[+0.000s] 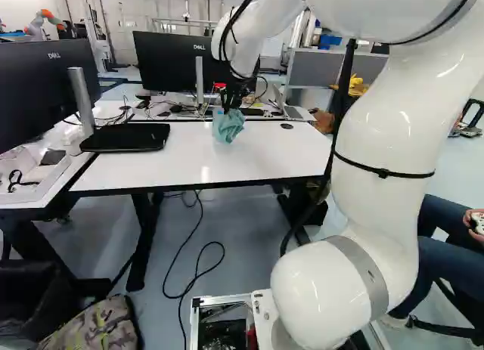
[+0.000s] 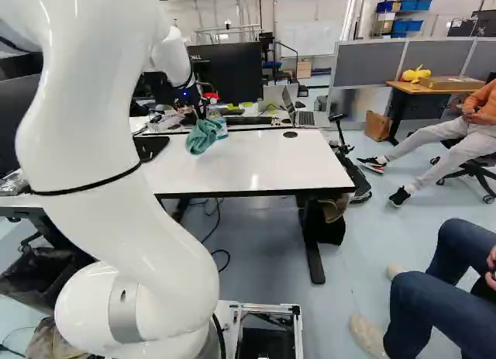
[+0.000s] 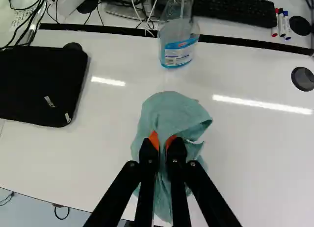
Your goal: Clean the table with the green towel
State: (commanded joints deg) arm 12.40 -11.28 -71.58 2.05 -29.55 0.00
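We have the green towel (image 3: 171,109) grasped in our pincer (image 1: 229,104). Its folds spread ahead of and beside the fingertips (image 3: 155,140)

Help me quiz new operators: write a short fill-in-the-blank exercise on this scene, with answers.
The gripper has pads coloured ____.
It grips a crumpled green ____.
Ahead of it, on the table, stands a clear ____ with a label.
The table is ____ on top.

Missing words: orange; towel; bottle; white.
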